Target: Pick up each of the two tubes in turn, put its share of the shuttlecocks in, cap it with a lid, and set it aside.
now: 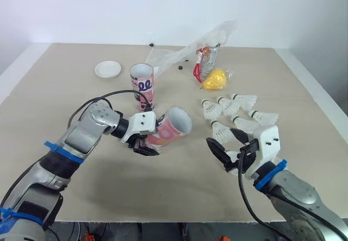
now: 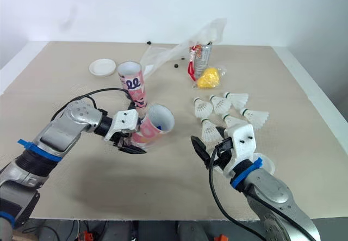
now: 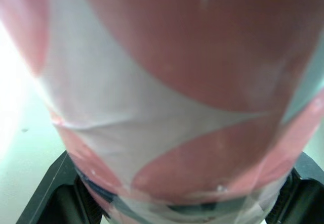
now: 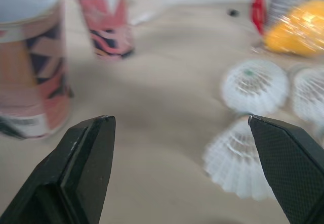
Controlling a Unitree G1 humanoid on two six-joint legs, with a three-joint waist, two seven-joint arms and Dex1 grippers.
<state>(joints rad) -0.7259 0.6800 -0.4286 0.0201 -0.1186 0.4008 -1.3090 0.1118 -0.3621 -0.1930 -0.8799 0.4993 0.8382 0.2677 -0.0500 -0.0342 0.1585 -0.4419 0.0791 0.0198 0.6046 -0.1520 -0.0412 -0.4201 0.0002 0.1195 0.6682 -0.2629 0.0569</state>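
Note:
My left gripper (image 1: 147, 143) is shut on a pink-and-white tube (image 1: 169, 128), holding it tilted just above the table with its empty mouth facing the right. In the left wrist view the tube's wall (image 3: 167, 92) sits between the black fingers (image 3: 50, 198). A second pink tube (image 1: 142, 86) stands upright just behind, mouth up. Several white shuttlecocks (image 1: 234, 113) lie loose on the table to the right. My right gripper (image 1: 227, 143) hovers open beside the nearest shuttlecock (image 4: 238, 158), holding nothing. A white lid (image 1: 107, 69) lies at the back left.
A clear plastic bag (image 1: 206, 42) lies at the back, with a yellow object (image 1: 215, 79) and a red-and-silver item (image 1: 204, 60) by it. Small black bits (image 1: 180, 67) dot the tan table (image 1: 81, 192). Open tabletop stretches between the two grippers.

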